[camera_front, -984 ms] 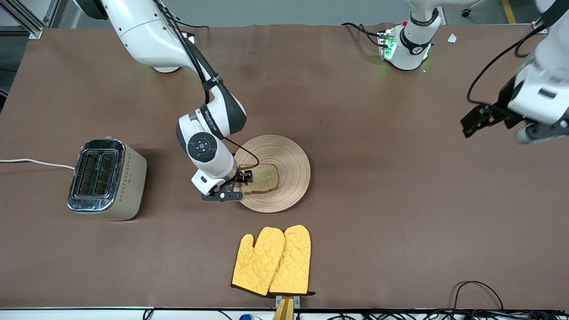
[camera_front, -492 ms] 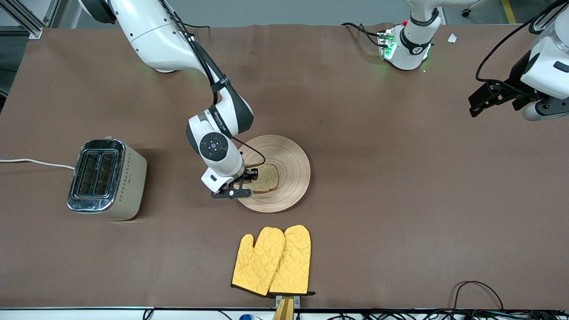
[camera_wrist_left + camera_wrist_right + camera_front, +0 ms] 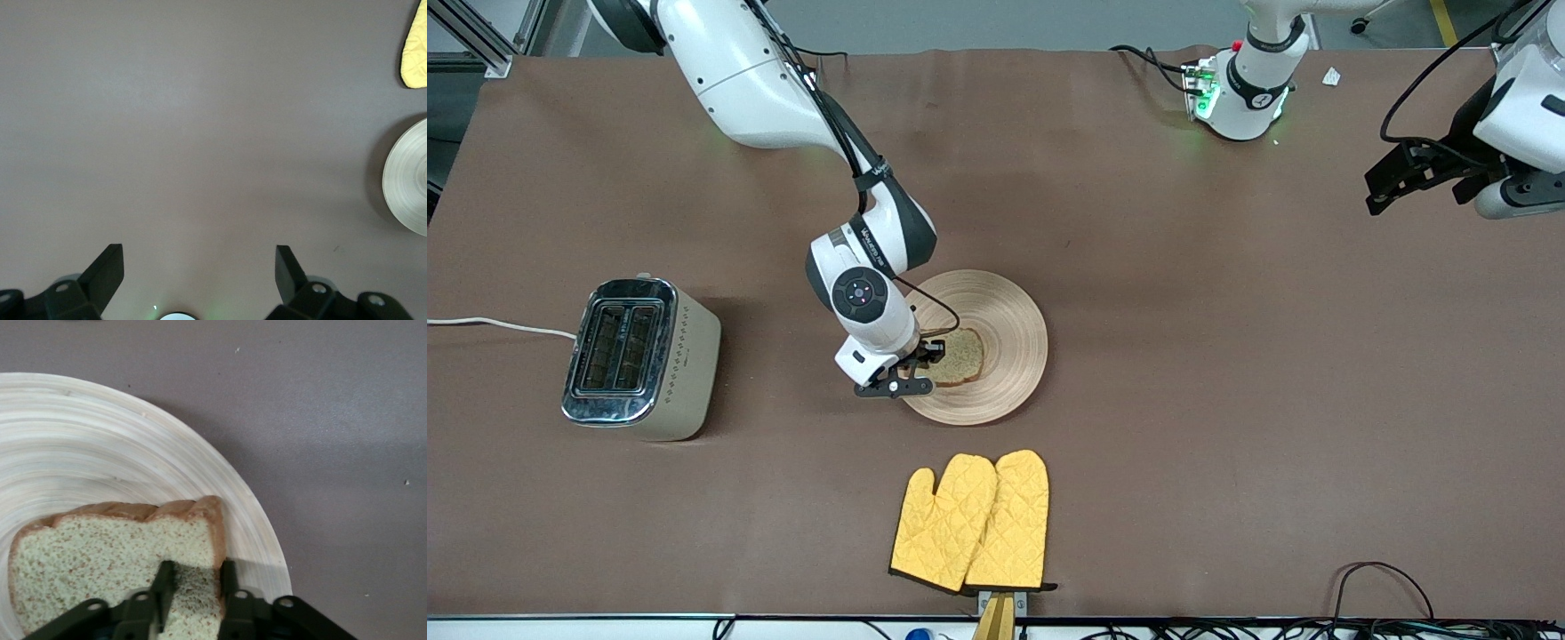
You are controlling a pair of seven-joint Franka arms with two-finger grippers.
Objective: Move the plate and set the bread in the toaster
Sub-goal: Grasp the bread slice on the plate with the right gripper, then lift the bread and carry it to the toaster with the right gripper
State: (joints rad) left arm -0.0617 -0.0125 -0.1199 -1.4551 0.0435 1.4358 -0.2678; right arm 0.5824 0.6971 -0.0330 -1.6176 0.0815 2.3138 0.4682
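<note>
The bread [image 3: 963,356] lies on the plate [image 3: 1009,329] near the table's middle. My right gripper [image 3: 927,366] is low over the plate's edge toward the right arm's end. In the right wrist view its fingers [image 3: 164,579] are close together around a strip of the bread [image 3: 100,553] by its crust, over the plate [image 3: 100,440]. The toaster [image 3: 640,356] stands toward the right arm's end, slots up and empty. My left gripper [image 3: 1392,182] is open and empty, raised over the left arm's end; it [image 3: 200,267] looks down on bare mat and the plate's rim [image 3: 408,180].
A pair of yellow oven mitts [image 3: 971,520] lies nearer the front camera than the plate; one tip shows in the left wrist view [image 3: 417,50]. The toaster's white cord [image 3: 498,324] runs off the table's end. Cables [image 3: 1383,587] lie at the front edge.
My right gripper moved in over the bread from the right arm's side and now covers more of the slice. My left arm drew up and away toward its own end.
</note>
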